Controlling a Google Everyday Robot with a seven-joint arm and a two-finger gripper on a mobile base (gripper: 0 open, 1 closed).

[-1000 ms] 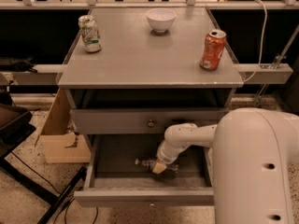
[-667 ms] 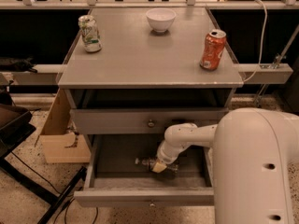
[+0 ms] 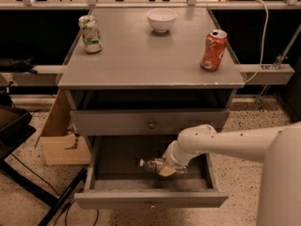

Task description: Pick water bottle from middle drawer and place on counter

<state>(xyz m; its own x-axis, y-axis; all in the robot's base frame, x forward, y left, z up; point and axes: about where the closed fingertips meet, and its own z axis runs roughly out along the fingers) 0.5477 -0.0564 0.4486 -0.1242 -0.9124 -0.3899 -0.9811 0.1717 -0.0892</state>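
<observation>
The middle drawer (image 3: 150, 199) is pulled open at the bottom of the grey cabinet. The water bottle (image 3: 153, 164) lies on its side inside it, white cap pointing left. My gripper (image 3: 166, 169) reaches down into the drawer from the right and sits at the bottle's right half, covering that part of it. The counter (image 3: 146, 55) is the cabinet's flat grey top, above the drawer.
On the counter stand a white-green can (image 3: 90, 33) at the back left, a white bowl (image 3: 161, 19) at the back middle and a red soda can (image 3: 213, 50) at the right. A closed knobbed drawer front (image 3: 150, 122) sits above the open drawer. A cardboard box (image 3: 61, 135) stands to the left.
</observation>
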